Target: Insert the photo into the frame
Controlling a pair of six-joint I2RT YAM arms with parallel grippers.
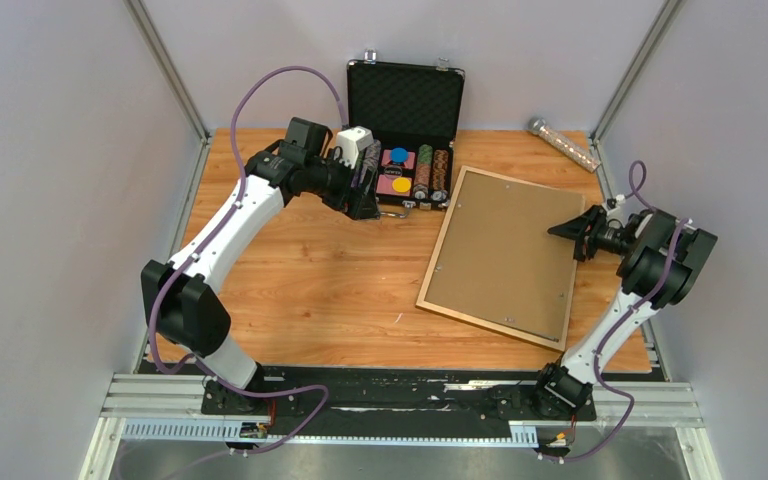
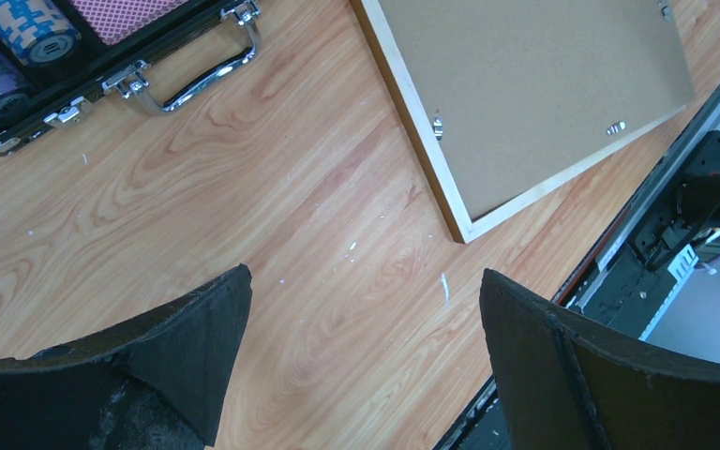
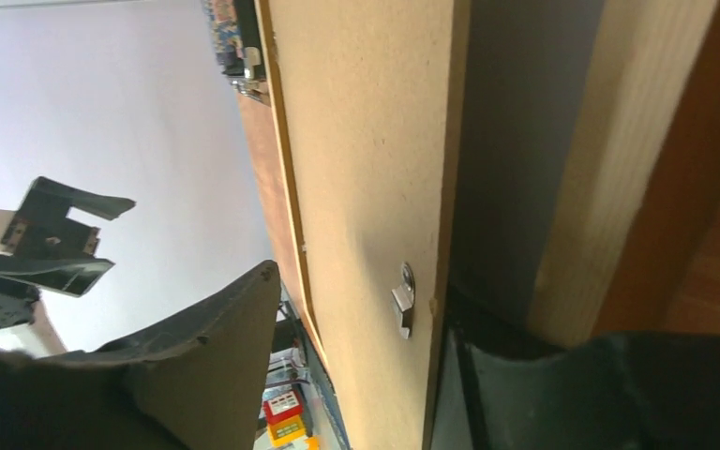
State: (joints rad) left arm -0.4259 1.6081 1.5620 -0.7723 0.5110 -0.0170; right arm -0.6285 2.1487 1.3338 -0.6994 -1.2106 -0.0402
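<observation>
Frame (image 2: 416,122) face-down right of poker-chip case (image 1: 405,105), backing panel (image 1: 505,250) lifted at right edge; photo unseen. Likely rigid, light, pane fragile: hold rails. Right gripper (image 1: 568,230) parted astride panel edge farthest from case. Left gripper (image 2: 366,281) gaping, empty, near case.

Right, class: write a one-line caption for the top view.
Right gripper at the face-down frame's edge; left gripper hovers open by the chip case.

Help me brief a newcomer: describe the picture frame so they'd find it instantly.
On the wooden table, look right of the open black case. The frame lies flat and skewed, back upward: a thin pale-wood rim around plain brown board, far flatter and wider than the case.
</observation>
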